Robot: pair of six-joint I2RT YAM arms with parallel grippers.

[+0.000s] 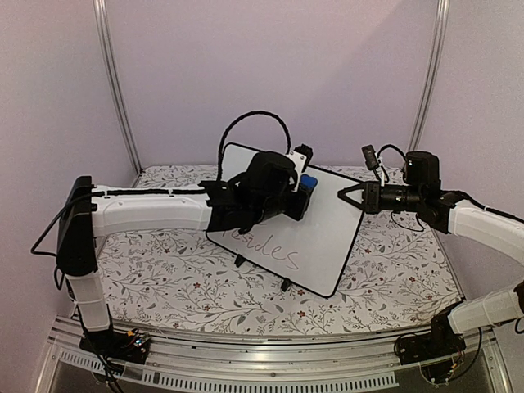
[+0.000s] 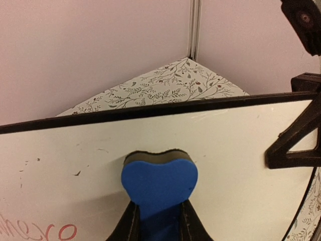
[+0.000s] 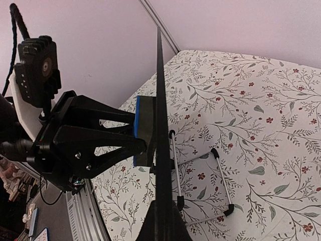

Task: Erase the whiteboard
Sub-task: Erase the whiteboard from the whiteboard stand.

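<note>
The whiteboard (image 1: 327, 233) stands tilted on its wire stand at the middle of the table, with faint handwriting on its lower left part. My left gripper (image 1: 301, 190) is shut on a blue eraser block (image 1: 308, 182) and presses its dark felt side against the upper part of the board. In the left wrist view the eraser (image 2: 159, 178) sits between my fingers (image 2: 128, 226) on bare white board (image 2: 241, 175), with pink writing at the lower left. My right gripper (image 1: 350, 196) is shut on the board's right rim (image 3: 160, 125), seen edge-on in the right wrist view.
The board's wire stand (image 3: 200, 175) with black feet rests on the floral tablecloth (image 1: 393, 278) behind the board. Pale walls and two metal corner posts (image 1: 115, 82) enclose the back. An aluminium rail (image 1: 270, 352) runs along the near edge.
</note>
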